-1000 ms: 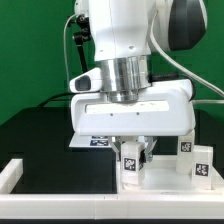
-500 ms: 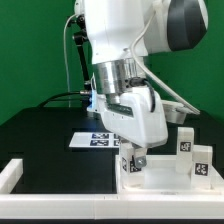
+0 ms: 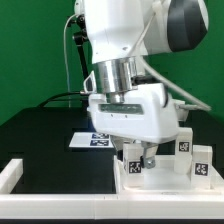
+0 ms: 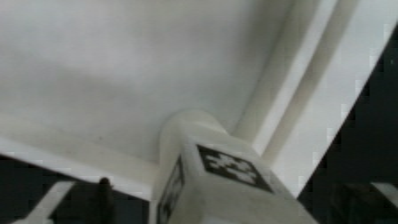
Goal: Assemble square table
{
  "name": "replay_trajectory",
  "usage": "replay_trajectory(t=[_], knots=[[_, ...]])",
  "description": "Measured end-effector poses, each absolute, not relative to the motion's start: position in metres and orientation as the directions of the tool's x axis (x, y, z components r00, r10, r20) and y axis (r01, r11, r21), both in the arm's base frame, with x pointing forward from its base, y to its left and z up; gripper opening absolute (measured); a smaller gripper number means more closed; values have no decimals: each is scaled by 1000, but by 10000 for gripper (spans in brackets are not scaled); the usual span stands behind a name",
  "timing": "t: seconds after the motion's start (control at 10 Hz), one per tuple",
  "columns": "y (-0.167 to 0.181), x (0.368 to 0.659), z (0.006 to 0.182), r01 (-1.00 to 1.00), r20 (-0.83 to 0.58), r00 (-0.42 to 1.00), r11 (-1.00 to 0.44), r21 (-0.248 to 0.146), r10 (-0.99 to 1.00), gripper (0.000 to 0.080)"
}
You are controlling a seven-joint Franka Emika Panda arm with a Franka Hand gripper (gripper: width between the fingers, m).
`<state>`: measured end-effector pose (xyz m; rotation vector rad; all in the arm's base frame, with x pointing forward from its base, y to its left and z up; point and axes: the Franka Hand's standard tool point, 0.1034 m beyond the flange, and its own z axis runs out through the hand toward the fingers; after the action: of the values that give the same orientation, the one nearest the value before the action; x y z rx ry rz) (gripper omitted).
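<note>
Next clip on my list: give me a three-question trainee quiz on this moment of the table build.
1. True or false: the gripper is directly above a tagged leg standing on the square panel.
2. Besides that one, how many legs stand on the panel toward the exterior view's right: A) none B) two C) four
3. What flat tagged sheet lies on the black table behind the gripper?

Key: 1 true; 2 B; 3 the marker board.

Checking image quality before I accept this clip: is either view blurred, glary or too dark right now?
Exterior view: evenly lit, fairly sharp, and the pincer body hides little of the square panel. Wrist view: soft and out of focus, the leg very close with its tag smeared; white surfaces look flat but not blown out, dark corners lack detail.
</note>
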<state>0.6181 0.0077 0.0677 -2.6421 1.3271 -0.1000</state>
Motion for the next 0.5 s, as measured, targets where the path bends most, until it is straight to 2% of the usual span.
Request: replay_trajectory(t=[0.1,0.2,0.4,0.5], knots=[[8,618,68,-637,27,758,-749,-182,-652,637],[8,618,67,-618,30,774,-764,-183,-633,637],[6,618,67,-452,69,881,-876,-168,-468,647],[1,621,70,-249,127,956,-960,-128,-265,649]])
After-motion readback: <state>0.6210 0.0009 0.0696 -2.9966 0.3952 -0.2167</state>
